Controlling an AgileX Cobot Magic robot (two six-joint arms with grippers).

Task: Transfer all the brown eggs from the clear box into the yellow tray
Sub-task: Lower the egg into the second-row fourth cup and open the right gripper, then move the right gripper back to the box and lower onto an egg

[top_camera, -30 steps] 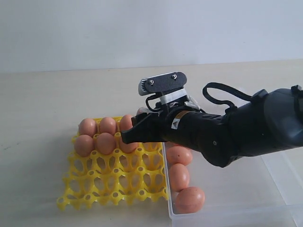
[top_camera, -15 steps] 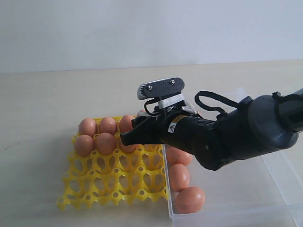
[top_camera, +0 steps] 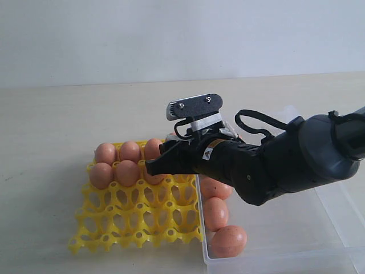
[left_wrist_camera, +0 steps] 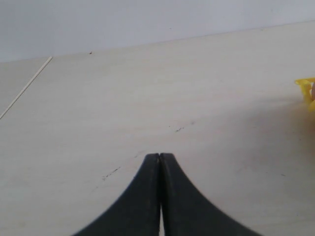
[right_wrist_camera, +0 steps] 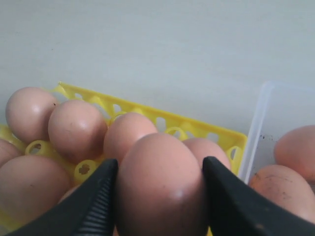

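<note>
Exterior view first: the right arm (top_camera: pixel 274 162) comes in from the right and reaches across the pale worktop (top_camera: pixel 51 125). That puts the right end effector (top_camera: pixel 153 169) over the yellow tray (top_camera: pixel 137 220), at the second row from the far edge, right next to the brown eggs (top_camera: pixel 127 173) sitting in cups there. I can count five clearly in the two far rows, and the cups nearer the camera show only yellow lattice. The clear box (top_camera: pixel 203 254) sits just beside the tray's right edge, with three more eggs lined up along its near-left wall. From this angle the fingers cover most of what's between them, so I honestly can't tell whether the load is touching a cup or hanging just above one. Left wrist view: the left end effector (left_wrist_camera: pixel 159 157) has its two black fingers pressed tip to tip with nothing between them. It's over bare worktop, and only a sliver of the tray's corner pokes into the picture. Right wrist view: the right end effector is spread wide around one brown egg (right_wrist_camera: pixel 160 196), with a black finger hugging each side, so it's got a proper grip on it. Past it, more eggs sit in the tray's cups, and the box's see-through wall shows two eggs behind it.
</note>
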